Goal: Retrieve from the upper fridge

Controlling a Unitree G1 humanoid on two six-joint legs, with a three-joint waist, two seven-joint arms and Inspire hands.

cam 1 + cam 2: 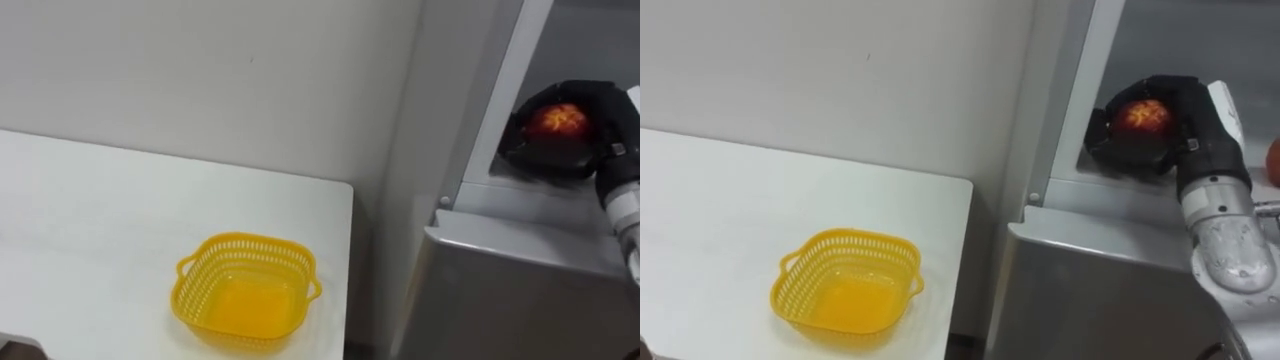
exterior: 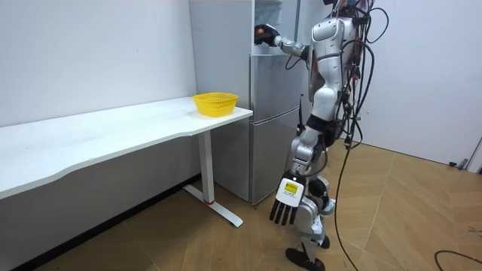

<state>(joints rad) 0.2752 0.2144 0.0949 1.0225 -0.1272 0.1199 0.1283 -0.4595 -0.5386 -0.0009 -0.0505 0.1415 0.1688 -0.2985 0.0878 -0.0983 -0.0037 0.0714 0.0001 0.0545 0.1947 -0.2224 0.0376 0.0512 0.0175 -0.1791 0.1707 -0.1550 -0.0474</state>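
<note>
Standing before the fridge (image 1: 1120,250), its right hand (image 1: 1196,132) curls round a red fruit (image 1: 1143,118) at the upper compartment's mouth, probably to clear the sill. Its left hand (image 2: 286,203) hangs straight-fingered. The basket (image 1: 845,237) sits nearby, likely for the fruit.

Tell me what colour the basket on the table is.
The basket is yellow, clearest in the left eye view.

The two head eyes sit slightly apart and look steeply down from close by. Both take in the desk (image 1: 100,220) corner, basket (image 1: 246,240), fridge (image 1: 520,290) and right hand (image 1: 600,110), its fingers round an apple (image 1: 558,122). The room camera stands well off — it sees the robot from the side, before that same desk and fridge.
</note>
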